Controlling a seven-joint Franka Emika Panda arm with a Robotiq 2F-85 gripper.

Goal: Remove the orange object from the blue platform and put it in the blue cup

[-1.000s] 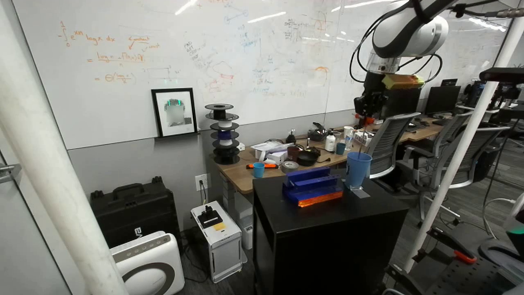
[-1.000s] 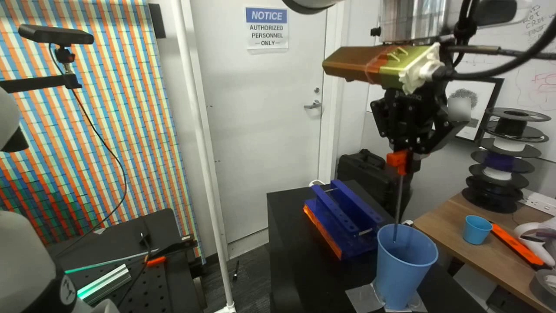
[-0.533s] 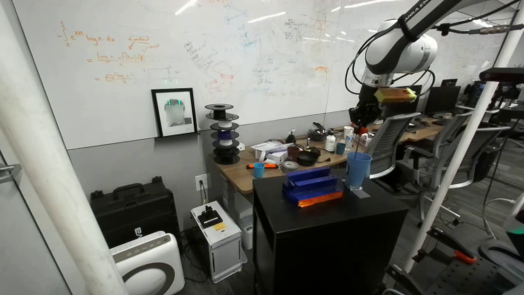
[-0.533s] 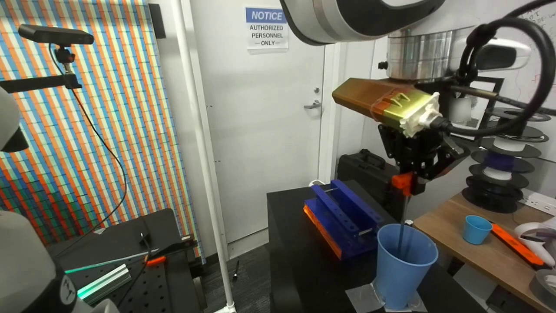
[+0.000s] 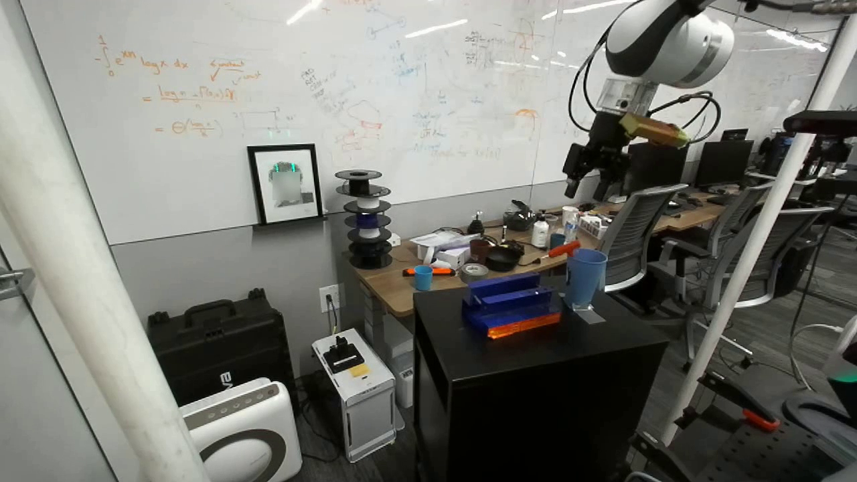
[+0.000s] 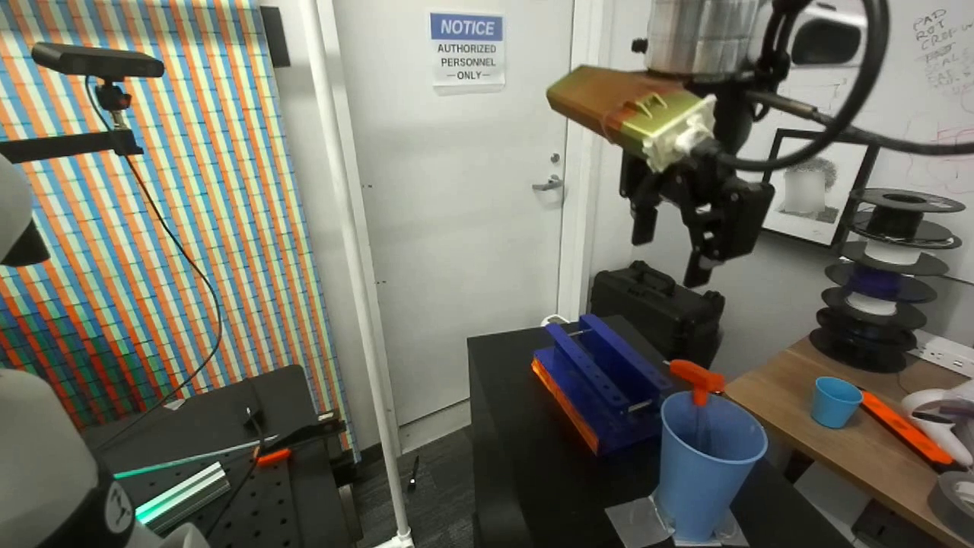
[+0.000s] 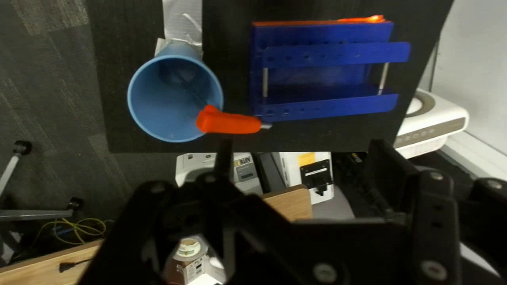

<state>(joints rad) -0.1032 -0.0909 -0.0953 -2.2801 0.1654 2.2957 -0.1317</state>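
Note:
The orange object, a T-shaped handle on a thin metal shaft, stands tilted in the blue cup. Its shaft goes down inside and its handle rests across the rim, sticking out toward the blue platform. In the wrist view the handle overhangs the cup's rim on the platform side. The dark blue platform, with two rails joined by metal pins, carries no tool. Above the cup, my gripper is open, its black fingers apart with nothing between them, clear of the handle.
Cup and platform stand on a black cabinet; tape holds the cup's base. An orange strip runs along the platform's edge. Behind is a wooden desk with a smaller blue cup. Stacked spools stand by the wall.
The gripper lowered toward the cup with the orange object, then opened and rose away. The orange object was let go and now leans in the cup, its handle fallen over the rim.

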